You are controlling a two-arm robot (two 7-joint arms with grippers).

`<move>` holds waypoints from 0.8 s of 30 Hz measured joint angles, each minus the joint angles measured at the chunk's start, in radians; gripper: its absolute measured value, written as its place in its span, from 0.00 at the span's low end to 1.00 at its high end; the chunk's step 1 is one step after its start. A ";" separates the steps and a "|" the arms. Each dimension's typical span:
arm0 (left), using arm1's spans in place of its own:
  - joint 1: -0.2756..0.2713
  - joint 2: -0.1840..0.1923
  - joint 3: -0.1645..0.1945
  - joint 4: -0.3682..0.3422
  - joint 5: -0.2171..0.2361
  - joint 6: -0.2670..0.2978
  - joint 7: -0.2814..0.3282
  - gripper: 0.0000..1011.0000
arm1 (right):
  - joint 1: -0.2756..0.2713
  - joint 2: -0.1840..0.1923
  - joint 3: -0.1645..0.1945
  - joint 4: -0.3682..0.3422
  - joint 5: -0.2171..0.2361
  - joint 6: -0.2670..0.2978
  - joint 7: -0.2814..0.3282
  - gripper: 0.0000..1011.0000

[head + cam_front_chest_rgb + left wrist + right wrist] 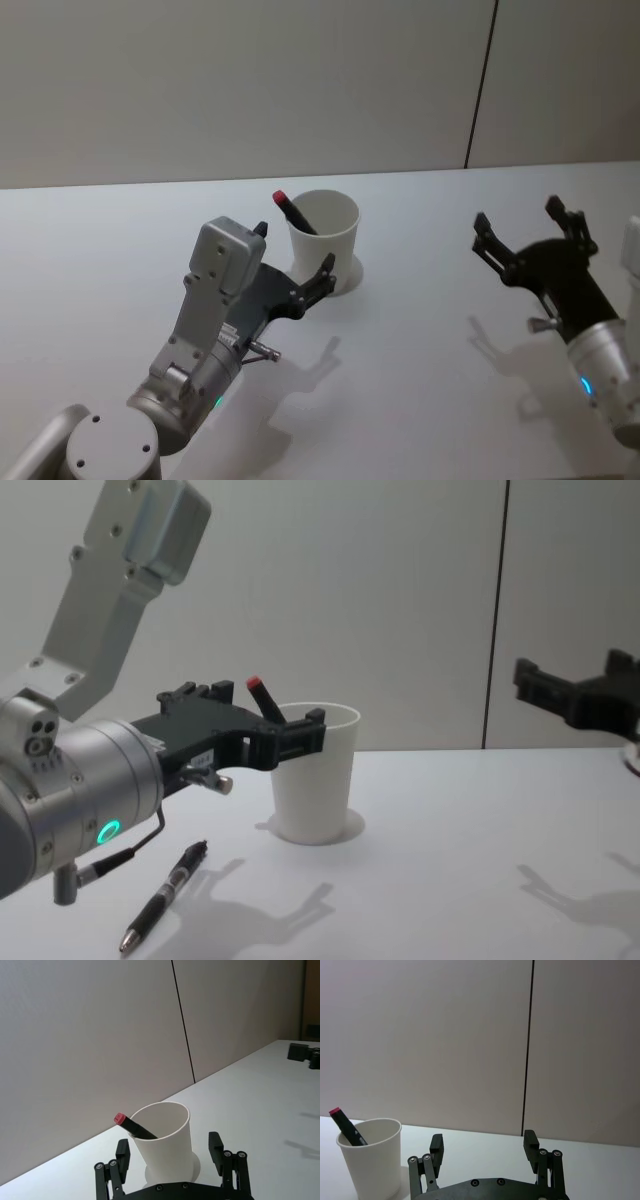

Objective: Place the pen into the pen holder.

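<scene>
Your left pincer [294, 250] hangs right at the pen holder [325, 240], fingers apart, one on either side of the cup and gripping nothing. The red-capped pen [293, 212] stands in the pen holder, leaning on the rim with its cap poking out above. A black pen [165, 895] lies flat on the desk [420, 380] beneath your left arm. Your right pincer [518, 215] hovers well off to the right, fingers spread wide, empty.
</scene>
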 joint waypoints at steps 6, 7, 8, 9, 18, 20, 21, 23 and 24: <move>0.000 0.000 0.000 0.000 0.000 0.000 0.000 0.99 | -0.058 0.030 0.008 -0.058 0.029 0.018 -0.019 0.99; 0.000 0.000 0.000 0.000 0.000 0.000 0.000 0.99 | -0.062 0.032 0.008 -0.062 0.031 0.020 -0.020 0.99; 0.000 0.000 0.000 0.000 0.000 0.000 0.000 0.99 | -0.072 0.037 0.010 -0.072 0.036 0.023 -0.023 0.99; 0.000 0.000 0.000 0.000 0.000 0.000 0.000 0.99 | -0.077 0.039 0.010 -0.077 0.038 0.024 -0.025 0.99; 0.000 0.001 -0.002 0.000 0.000 0.004 0.000 0.99 | -0.114 0.058 0.015 -0.113 0.056 0.036 -0.037 0.99; 0.001 0.002 -0.003 -0.001 0.000 0.009 0.000 0.99 | -0.117 0.060 0.015 -0.117 0.058 0.037 -0.038 0.99; 0.002 0.004 -0.005 -0.002 0.000 0.015 0.002 0.99 | -0.121 0.062 0.016 -0.121 0.060 0.039 -0.039 0.99; 0.002 0.005 -0.007 -0.005 -0.001 0.022 0.004 0.99 | -0.124 0.063 0.016 -0.124 0.061 0.039 -0.040 0.99; 0.003 0.008 -0.010 -0.007 -0.002 0.031 0.007 0.99 | -0.127 0.065 0.017 -0.127 0.062 0.040 -0.041 0.99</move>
